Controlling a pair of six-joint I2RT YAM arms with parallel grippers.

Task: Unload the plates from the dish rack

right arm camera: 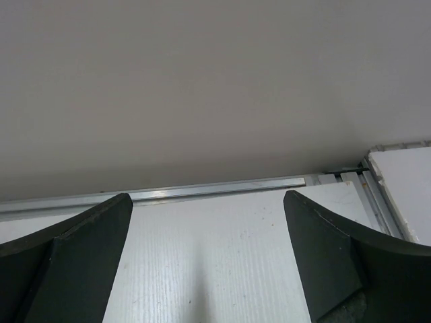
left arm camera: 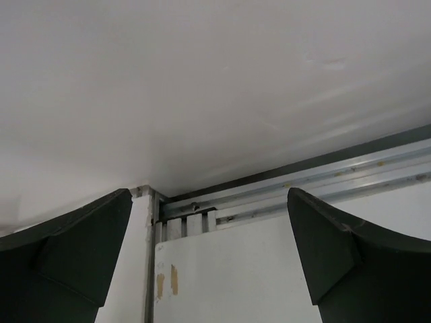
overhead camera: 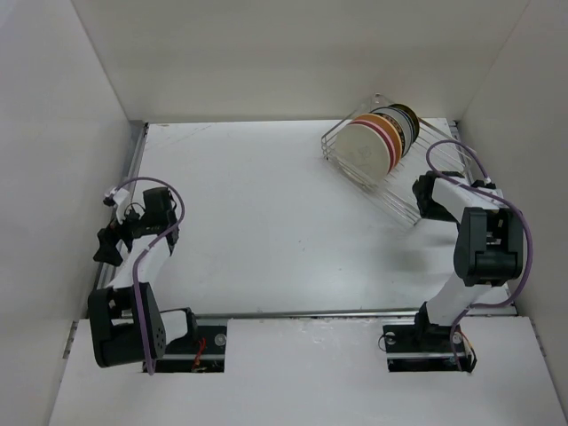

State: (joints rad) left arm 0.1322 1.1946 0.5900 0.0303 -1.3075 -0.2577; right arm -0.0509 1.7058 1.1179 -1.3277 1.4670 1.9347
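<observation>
Left arm (overhead camera: 142, 266): rises from the near edge of the table (overhead camera: 248, 231) and bends toward the left wall.
Left jaws: spread wide and released, with nothing between them. The two dark fingers (left arm camera: 74, 256) frame bare table and a metal rail (left arm camera: 303, 183).
Right arm (overhead camera: 479, 248): rises from the near right, with its wrist reaching toward the near-right end of the dish rack (overhead camera: 404, 200).
Right jaws: also spread wide and holding nothing. The fingers (right arm camera: 67, 262) frame white table, a rail and a plain wall.
Only in the top view: both arms, the rack and the plates. Neither wrist view shows the rack or any plate.
Only in the wrist views: the gap between each pair of fingers, which the top view shows too small to judge.
Rack position: far right part of the table, near the back wall and just beyond the right wrist.
Rack direction: it sits at an angle to the table edges. Its long axis seems to run from far left to near right, though the thin wires make this hard to confirm.
Plates (overhead camera: 366, 151): all stand on edge in the rack, packed face to face at its far-left end.
Plate row: runs from near left to far right, with the plates facing the middle of the table. A cream plate is in front. Pink, tan and dark rims show behind it.
</observation>
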